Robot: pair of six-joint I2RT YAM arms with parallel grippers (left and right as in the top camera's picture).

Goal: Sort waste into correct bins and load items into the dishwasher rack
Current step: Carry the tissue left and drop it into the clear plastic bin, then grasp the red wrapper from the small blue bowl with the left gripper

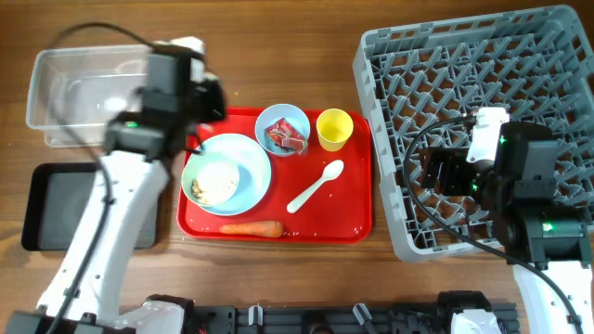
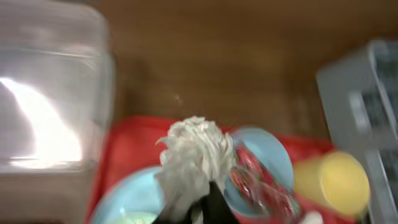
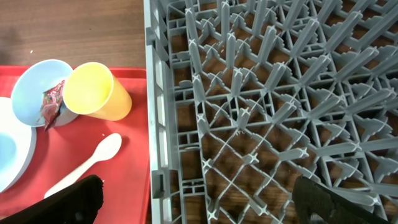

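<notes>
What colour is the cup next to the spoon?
Yellow; the cup shows best in the right wrist view.

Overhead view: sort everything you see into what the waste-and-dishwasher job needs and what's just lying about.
Belongs to the job: clear tub, black tray, dishwasher rack, blue plate, food bits, small blue bowl, red wrapper, yellow cup, white spoon, carrot, paper scrap (left wrist view only).

Just lying about: red serving tray, merely carrying things; wooden table.

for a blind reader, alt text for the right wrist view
A grey plastic grid rack fills the right. Left, a red serving tray holds a yellow cup, white plastic spoon and pale blue bowl containing a red wrapper.
</notes>
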